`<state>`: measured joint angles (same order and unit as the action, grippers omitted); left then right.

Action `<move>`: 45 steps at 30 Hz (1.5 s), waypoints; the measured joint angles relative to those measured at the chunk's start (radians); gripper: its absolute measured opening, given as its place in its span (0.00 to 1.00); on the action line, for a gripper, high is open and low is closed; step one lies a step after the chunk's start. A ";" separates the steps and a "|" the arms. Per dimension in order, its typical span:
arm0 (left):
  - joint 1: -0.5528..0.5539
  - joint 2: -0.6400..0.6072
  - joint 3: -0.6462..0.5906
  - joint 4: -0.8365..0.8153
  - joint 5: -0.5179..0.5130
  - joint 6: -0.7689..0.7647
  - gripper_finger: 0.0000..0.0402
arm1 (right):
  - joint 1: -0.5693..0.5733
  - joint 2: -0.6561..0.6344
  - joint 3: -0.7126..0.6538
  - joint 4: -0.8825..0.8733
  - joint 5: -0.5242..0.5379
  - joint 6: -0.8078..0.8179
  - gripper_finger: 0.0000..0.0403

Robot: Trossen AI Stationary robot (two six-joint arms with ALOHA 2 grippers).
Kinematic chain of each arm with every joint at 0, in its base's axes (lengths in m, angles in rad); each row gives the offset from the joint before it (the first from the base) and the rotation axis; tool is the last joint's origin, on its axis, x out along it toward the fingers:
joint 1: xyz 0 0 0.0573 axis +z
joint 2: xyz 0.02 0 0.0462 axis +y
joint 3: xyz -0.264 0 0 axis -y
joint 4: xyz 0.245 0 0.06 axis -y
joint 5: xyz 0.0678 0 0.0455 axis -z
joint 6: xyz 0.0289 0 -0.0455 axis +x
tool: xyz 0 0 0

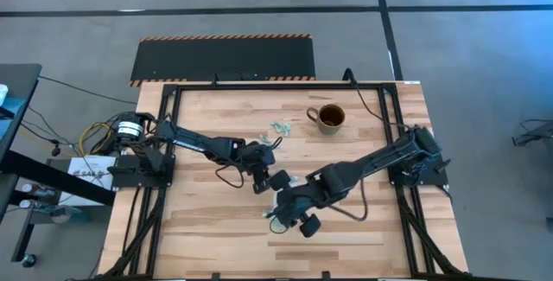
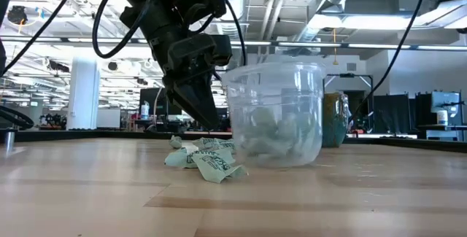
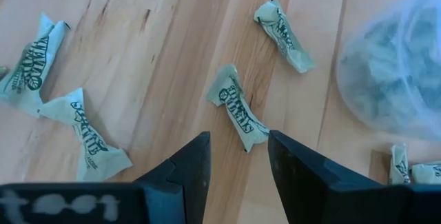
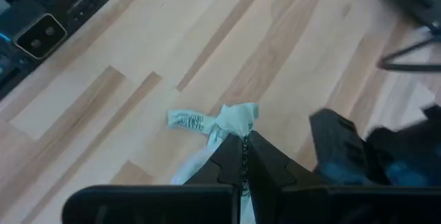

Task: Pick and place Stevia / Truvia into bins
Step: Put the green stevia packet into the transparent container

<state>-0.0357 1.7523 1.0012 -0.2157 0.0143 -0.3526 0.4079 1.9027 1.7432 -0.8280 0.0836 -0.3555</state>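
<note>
I am working partway through the job, as I judge it: the clear cup point(image 2: 276, 113) is already holding a heap of pale green sachets, too jumbled behind the cloudy wall for me to count, and more are lying loose on the wooden table point(image 1: 216, 229) beside it.

My right gripper point(image 4: 242, 156) is pinching 1 crumpled sachet point(image 4: 219, 124) between closed fingers, holding it above bare wood; in the high view this gripper point(image 1: 278, 216) is sitting near the cup point(image 1: 291, 182), on the side away from the brown mug point(image 1: 330, 117). I judge this packet is next to go in.

My left gripper point(image 3: 238, 156) is hovering with fingers apart and empty, pointing down at the loose sachets next to the cup. Its wrist view is showing me 4 whole sachets on the wood, the nearest one point(image 3: 238, 107) lying just ahead of my open fingers, plus 2 more partly cut off at the picture's edge by the cup.

The small cluster point(image 1: 278, 127) lying beside the mug is the 2 sachets at the left of that wrist view. So at least 7 are still waiting, with 1 cup and 1 mug in sight.
</note>
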 joint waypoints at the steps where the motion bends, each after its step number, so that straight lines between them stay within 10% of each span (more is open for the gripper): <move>1: 0.000 0.000 0.000 0.000 0.000 0.000 0.33 | 0.001 -0.006 0.000 -0.007 -0.001 0.015 0.00; 28: 0.000 0.000 0.000 0.039 -0.001 -0.009 0.33 | -0.101 0.035 -0.030 -0.189 -0.104 0.365 0.33; 45: 0.003 0.004 -0.026 0.121 0.031 0.236 0.33 | 0.051 -0.445 -0.271 -0.178 0.307 0.762 0.22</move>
<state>-0.0329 1.7563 0.9749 -0.0946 0.0456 -0.1167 0.4587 1.4574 1.4718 -1.0055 0.3909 0.4070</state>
